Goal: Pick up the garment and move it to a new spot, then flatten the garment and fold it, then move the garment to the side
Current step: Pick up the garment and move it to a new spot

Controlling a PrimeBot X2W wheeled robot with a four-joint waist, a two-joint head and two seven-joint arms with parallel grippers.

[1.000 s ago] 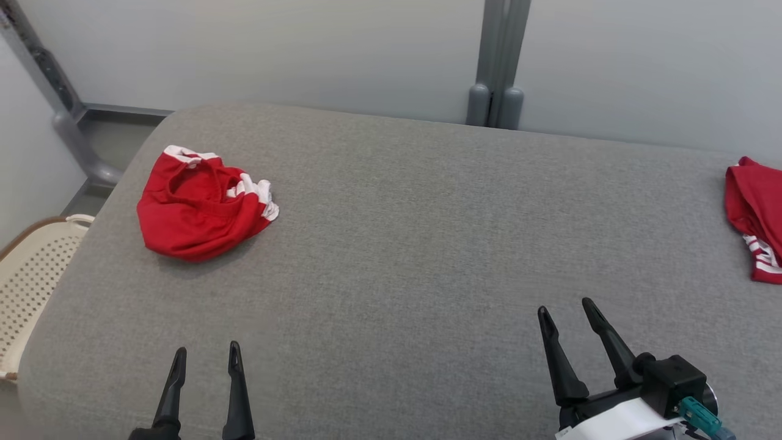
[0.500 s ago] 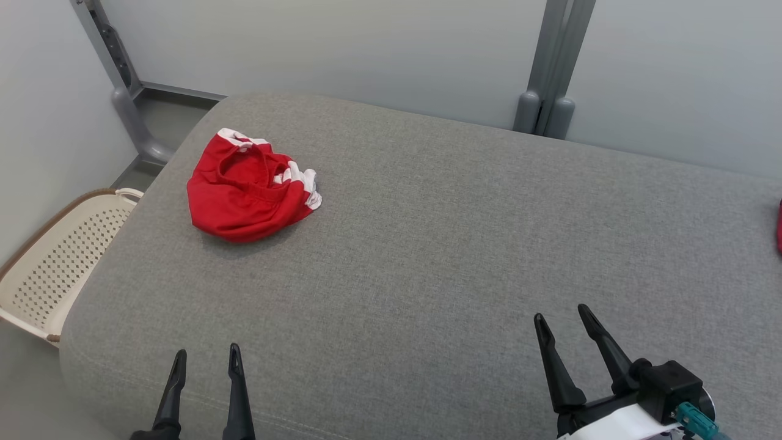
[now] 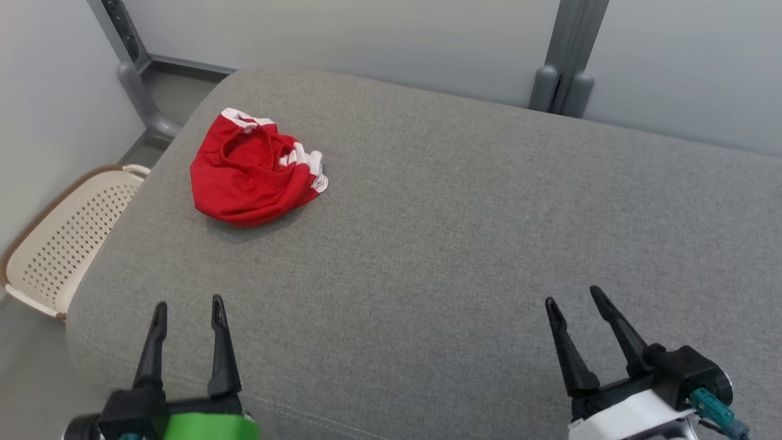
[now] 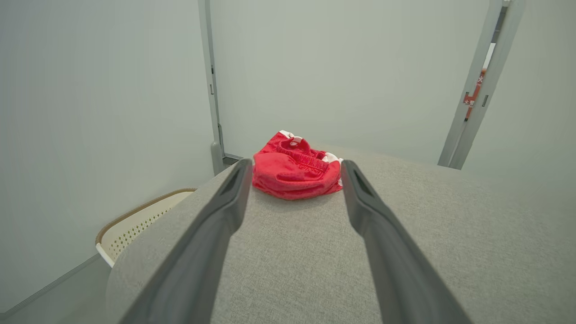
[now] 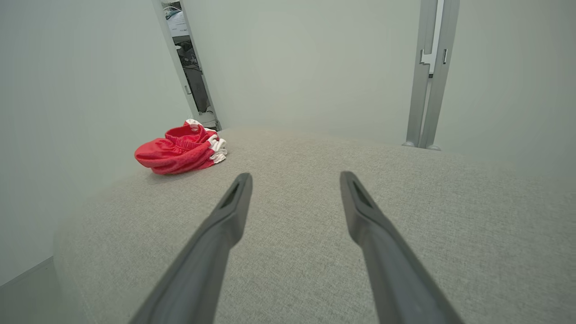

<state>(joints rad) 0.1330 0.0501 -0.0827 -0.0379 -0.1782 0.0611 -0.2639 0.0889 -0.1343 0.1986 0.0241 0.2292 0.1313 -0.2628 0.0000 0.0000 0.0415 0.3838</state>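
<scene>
Left gripper (image 3: 188,300), jaws wide and empty at the grey upholstered table's (image 3: 458,214) near edge, faces the crumpled red-and-white fabric garment (image 3: 250,174) toward its far-left corner, nearer than the equally wide, empty right gripper (image 3: 573,294).

One crumpled red cloth garment with white-striped trim (image 3: 250,177) is counted on the one grey fabric-covered desk (image 3: 458,232). One cream perforated plastic basket with a brown rim (image 3: 61,244) is counted beside the desk. Two robot hands are counted, the left hand (image 3: 188,304) and the right hand (image 3: 573,295). Two long dark fingers (image 3: 223,360) are borne by each, so four are counted in all. Two grey metal uprights are counted against the pale walls: the left upright (image 3: 129,67) and the back upright (image 3: 571,36).
</scene>
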